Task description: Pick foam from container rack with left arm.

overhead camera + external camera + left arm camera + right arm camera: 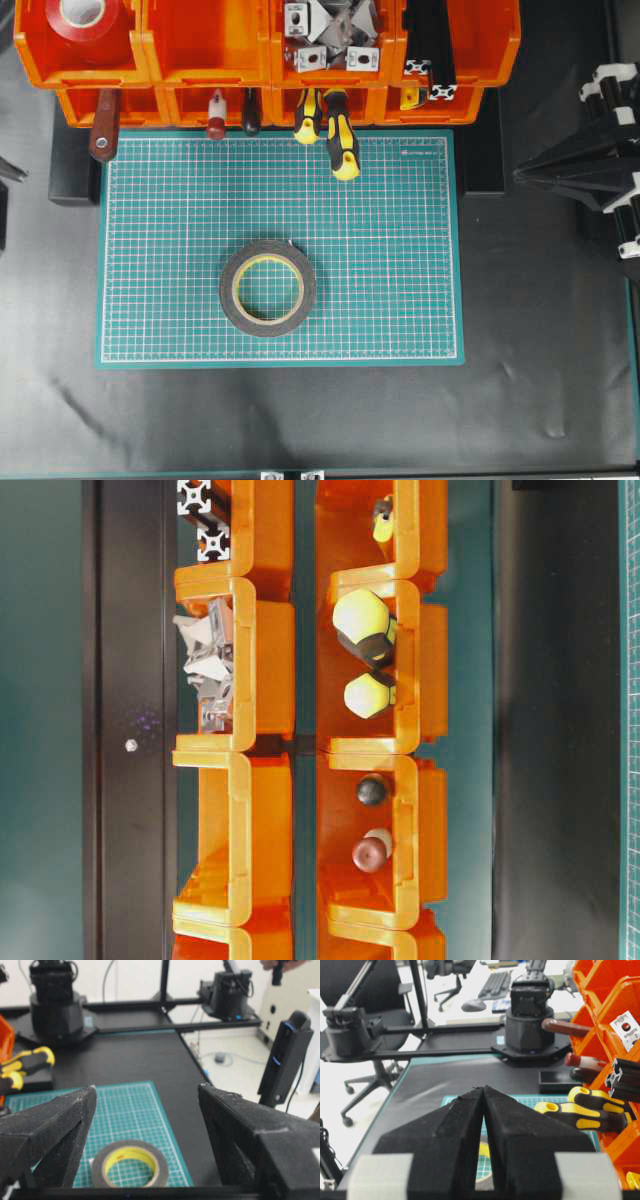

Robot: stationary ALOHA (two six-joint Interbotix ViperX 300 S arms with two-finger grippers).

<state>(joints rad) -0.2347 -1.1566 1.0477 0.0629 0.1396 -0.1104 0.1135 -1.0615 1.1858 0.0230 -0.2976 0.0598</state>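
Biggest thing first: the container rack runs along the top of the bench, orange bins wider than the green mat. Your foam isn't in a bin though; it lies flat on the mat, hole facing up, so there's no long axis to line up with.

From the left gripper the roll sits low and just ahead, between the two fingers and a touch toward the left one. Its jaws stand wide apart, holding nothing. The right gripper has its jaws pressed together, empty, parked off at the bench's right edge.

Only overhead shows the whole roll; the table-level view shows just the bins.
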